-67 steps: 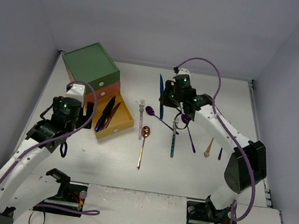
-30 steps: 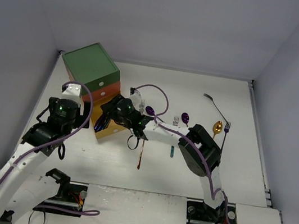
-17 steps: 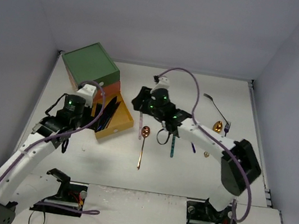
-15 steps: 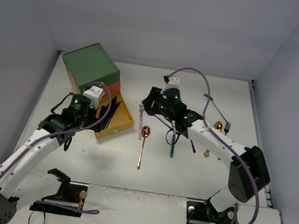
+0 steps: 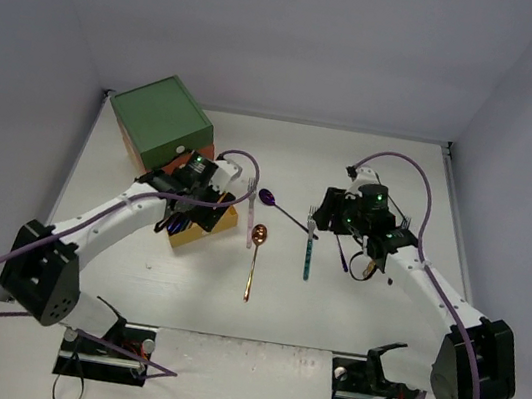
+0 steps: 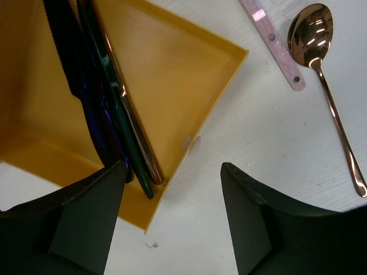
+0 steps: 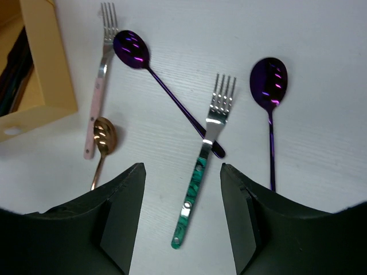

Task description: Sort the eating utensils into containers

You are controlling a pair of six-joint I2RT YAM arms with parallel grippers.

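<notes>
The green-topped chest (image 5: 162,119) stands at the back left with its yellow drawer (image 5: 220,223) pulled out. Dark blue, teal and copper knives (image 6: 109,114) lie inside the yellow drawer (image 6: 172,63). My left gripper (image 6: 172,215) hangs open over the drawer's near corner, holding nothing. On the table lie a pink-handled fork (image 7: 98,86), a copper spoon (image 7: 104,137), two purple spoons (image 7: 135,50) (image 7: 269,80) and a teal-handled fork (image 7: 200,177). My right gripper (image 7: 182,212) is open above the teal fork's handle, empty.
A gold spoon (image 5: 370,268) lies under the right arm's wrist. Grey walls close the table in at the back and both sides. The copper spoon (image 6: 321,51) and pink fork handle (image 6: 274,46) lie just right of the drawer.
My right arm has swung from the drawer back to the right, over the teal fork. My left arm has reached forward and right over the yellow drawer, its jaws somewhat narrower.
</notes>
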